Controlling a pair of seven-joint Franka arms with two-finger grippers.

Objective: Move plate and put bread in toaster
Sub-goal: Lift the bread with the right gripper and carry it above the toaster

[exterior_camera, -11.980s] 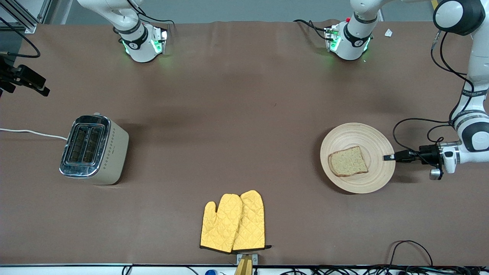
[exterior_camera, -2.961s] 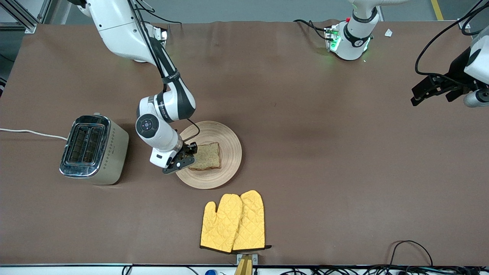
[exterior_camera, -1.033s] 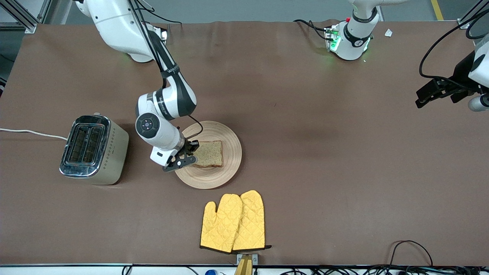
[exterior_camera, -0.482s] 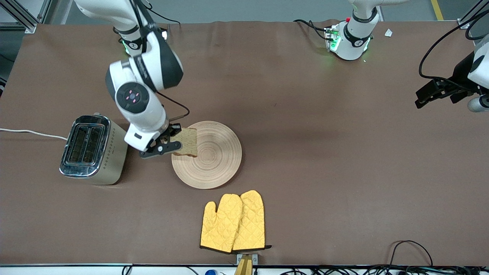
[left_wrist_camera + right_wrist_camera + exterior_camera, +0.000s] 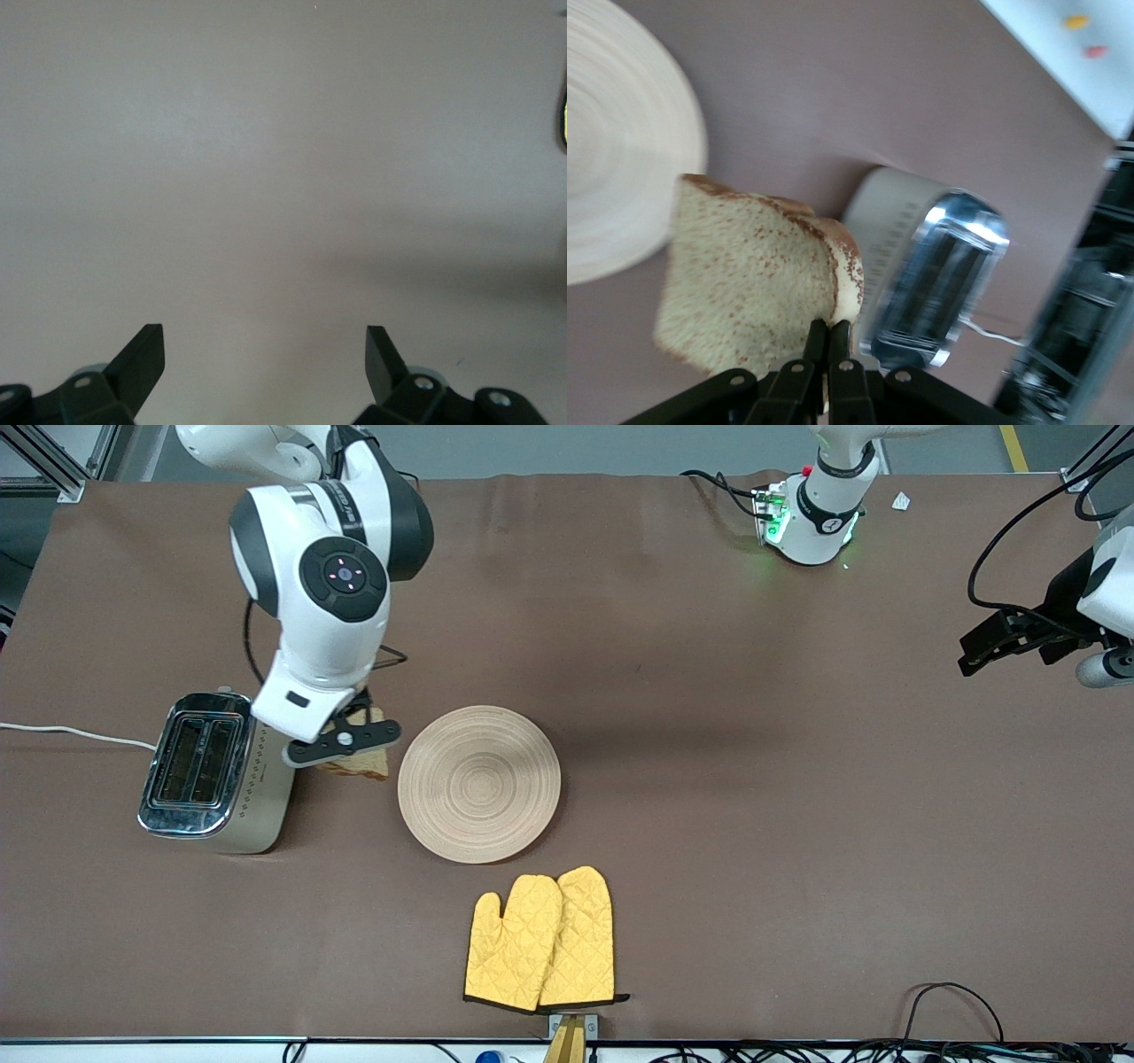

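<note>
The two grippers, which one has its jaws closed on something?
The right gripper: it pinches the bread between the toaster and the plate. The left gripper is open and holds nothing.

The plate [image 5: 479, 784], round, shallow, light beige wood with ring grooves, lies flat and bare on the table. The bread [image 5: 365, 761], a tan slice with darker crust, hangs in the air, pinched at one edge, between plate and toaster [image 5: 216, 773]. The toaster, cream-sided with a chrome top, stands upright toward the right arm's end, its slots showing dark.
</note>
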